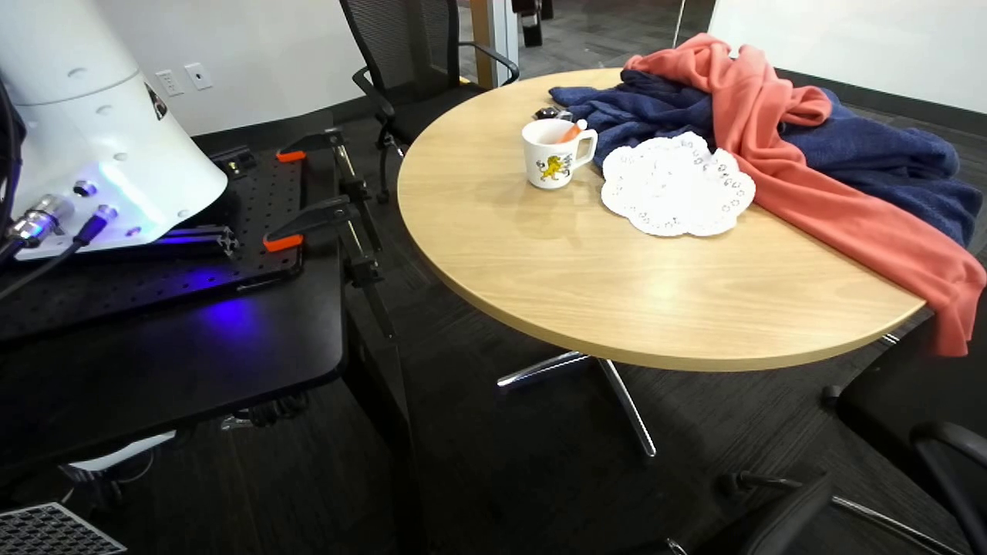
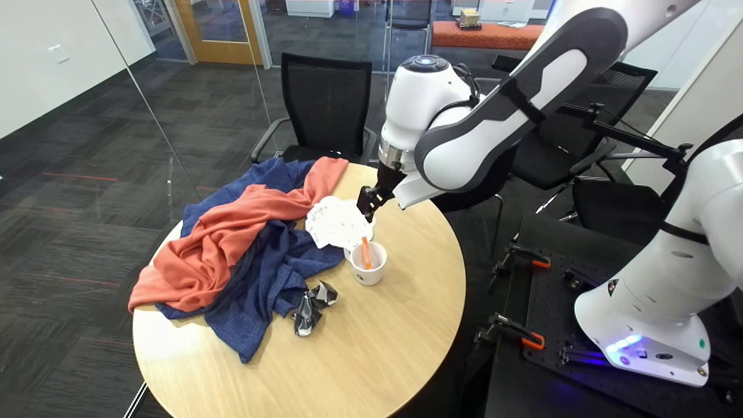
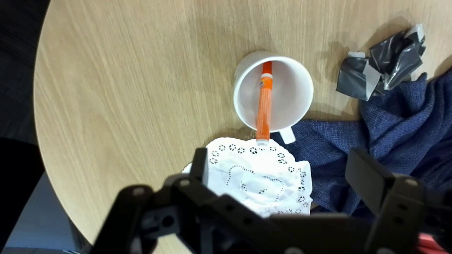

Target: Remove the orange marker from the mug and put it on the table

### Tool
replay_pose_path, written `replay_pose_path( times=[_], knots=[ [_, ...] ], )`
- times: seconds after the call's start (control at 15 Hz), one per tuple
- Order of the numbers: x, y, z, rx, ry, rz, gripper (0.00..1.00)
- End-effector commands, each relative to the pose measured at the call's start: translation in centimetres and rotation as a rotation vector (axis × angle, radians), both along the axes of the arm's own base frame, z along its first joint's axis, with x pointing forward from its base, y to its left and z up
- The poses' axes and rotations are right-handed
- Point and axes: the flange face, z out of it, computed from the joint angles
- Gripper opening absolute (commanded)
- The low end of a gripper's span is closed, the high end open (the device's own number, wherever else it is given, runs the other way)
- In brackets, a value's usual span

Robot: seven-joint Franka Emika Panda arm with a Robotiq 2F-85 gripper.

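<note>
Black chairs (image 2: 326, 104) stand on dark carpet (image 2: 69, 244) about a round tan table (image 1: 617, 308). On it stands the mug (image 1: 543, 154), upright, a yellow lion-like figure on its side. It holds the marker (image 3: 265, 102) — leaning, one end inside against the wall, the pale-tipped end out over the rim just beside the handle. Near the mug lies a doily (image 1: 678, 185). In an exterior view, a blue cloth (image 2: 267, 290) and a salmon cloth (image 2: 209, 249) lie heaped together at left, a crumpled dark scrap (image 2: 307, 313) just beside the blue one.

In an exterior view only the robot's base (image 1: 108, 139) is in sight, at left, and the mug hides all but the marker's upper end. The arm (image 2: 476, 151) hangs over the table in an exterior view, its gripper (image 3: 279, 173) dark and hard to make out. In the wrist view it hides the doily's near part, and a red patch (image 3: 431, 243) in the near right corner is cut off.

Seen from the wrist, the fingers (image 3: 367, 178) stand wide apart — doily and blue cloth show in the gap. The marker lies ahead of the fingertips, clear of both. Whether the fingers touch the doily, I cannot tell.
</note>
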Motion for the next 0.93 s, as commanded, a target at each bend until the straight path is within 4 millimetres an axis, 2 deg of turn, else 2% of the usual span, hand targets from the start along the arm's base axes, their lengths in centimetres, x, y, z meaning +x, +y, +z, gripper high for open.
replay_pose_path(
  times=[0.0,0.27,0.87],
  knots=[
    [0.4,1.7,-2.1,0.008,-0.017,-0.098,1.00],
    [0.9,2.5,-4.5,-0.006,-0.013,-0.143,1.00],
    [2.5,2.5,-9.0,-0.034,0.009,-0.129,1.00]
  ],
)
